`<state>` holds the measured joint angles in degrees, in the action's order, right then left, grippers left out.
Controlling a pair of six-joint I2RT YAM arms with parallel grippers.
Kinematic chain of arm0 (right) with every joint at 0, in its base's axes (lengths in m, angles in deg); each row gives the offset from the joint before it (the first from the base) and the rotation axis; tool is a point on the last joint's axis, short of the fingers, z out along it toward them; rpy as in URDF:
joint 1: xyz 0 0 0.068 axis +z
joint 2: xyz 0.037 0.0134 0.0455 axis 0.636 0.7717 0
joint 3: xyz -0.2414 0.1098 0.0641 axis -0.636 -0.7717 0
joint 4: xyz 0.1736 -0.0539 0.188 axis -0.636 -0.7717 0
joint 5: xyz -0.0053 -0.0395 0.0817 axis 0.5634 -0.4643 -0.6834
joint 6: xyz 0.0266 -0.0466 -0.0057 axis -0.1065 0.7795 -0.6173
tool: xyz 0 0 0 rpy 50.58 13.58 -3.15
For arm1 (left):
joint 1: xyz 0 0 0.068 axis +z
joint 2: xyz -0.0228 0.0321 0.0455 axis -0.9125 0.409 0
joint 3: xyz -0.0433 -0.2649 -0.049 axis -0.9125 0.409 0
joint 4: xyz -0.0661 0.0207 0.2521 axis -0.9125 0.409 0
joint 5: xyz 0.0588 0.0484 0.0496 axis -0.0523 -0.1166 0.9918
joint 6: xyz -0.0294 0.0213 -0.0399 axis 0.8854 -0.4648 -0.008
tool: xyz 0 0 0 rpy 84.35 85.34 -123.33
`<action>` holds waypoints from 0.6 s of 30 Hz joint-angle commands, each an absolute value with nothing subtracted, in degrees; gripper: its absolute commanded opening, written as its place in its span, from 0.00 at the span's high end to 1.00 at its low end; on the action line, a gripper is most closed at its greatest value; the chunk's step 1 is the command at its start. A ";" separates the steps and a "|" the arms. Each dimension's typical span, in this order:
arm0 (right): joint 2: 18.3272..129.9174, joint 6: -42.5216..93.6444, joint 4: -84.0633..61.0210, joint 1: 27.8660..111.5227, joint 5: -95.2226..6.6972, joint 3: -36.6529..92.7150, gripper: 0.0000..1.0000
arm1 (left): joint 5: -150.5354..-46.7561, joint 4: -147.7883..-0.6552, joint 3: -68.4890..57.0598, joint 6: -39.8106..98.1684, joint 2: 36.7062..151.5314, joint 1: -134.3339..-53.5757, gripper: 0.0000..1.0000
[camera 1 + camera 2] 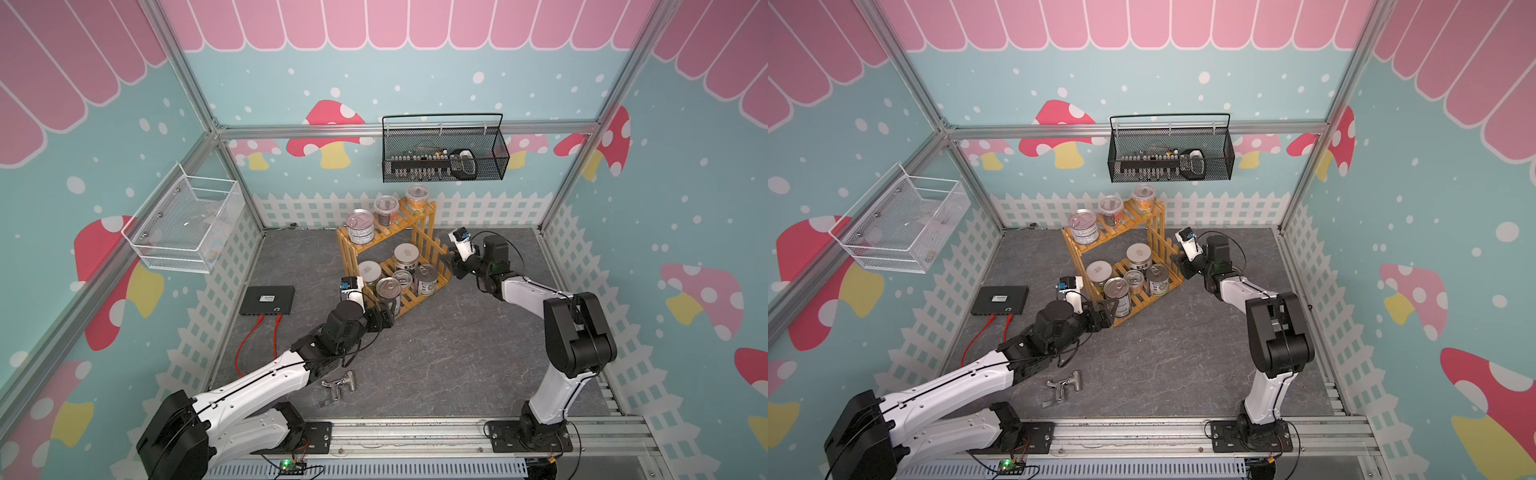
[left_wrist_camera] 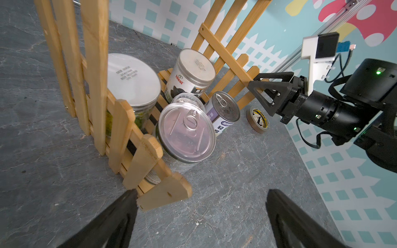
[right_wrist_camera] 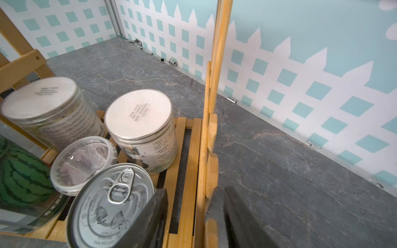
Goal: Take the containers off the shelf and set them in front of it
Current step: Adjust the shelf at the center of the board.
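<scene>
Containers (image 1: 406,253) all sit on the shelf (image 1: 424,239), left fingers (image 2: 120,219) wide beside the near tin can (image 2: 187,133) to grab it, right fingers (image 3: 240,219) narrower astride the shelf's right slats, likely bracing it.

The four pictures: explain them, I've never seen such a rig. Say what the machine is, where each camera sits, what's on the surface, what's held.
These are two robot arms, the left arm and the right arm, fixed to a rail, each ending in jaws. Two pictures look down from overhead, nearly alike; two come from cameras on the wrists. On the grey surface stands a bamboo shelf holding containers: three on top, five below, among them a tin can. Nearby lie a black box, a metal fitting and a tape roll. The left jaws are open and empty at the shelf's corner. The right jaws straddle its side slats; whether they grip is unclear.
</scene>
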<state>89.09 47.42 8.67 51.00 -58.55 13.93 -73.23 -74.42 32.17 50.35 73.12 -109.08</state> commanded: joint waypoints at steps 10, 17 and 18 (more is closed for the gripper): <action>90.21 46.12 11.38 52.88 -53.88 14.30 0.77 | -72.79 -74.86 29.25 49.66 75.98 -109.36 0.01; 89.20 44.20 12.65 53.60 -51.53 12.09 0.89 | -73.08 -74.96 29.12 49.14 76.43 -109.38 0.01; 88.99 43.87 12.99 53.88 -51.05 11.58 0.89 | -73.12 -74.96 29.09 49.01 76.52 -109.42 0.01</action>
<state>89.57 44.09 11.38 52.73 -52.82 13.34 -72.94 -74.53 30.70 50.09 76.14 -109.08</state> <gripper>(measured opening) 0.143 0.992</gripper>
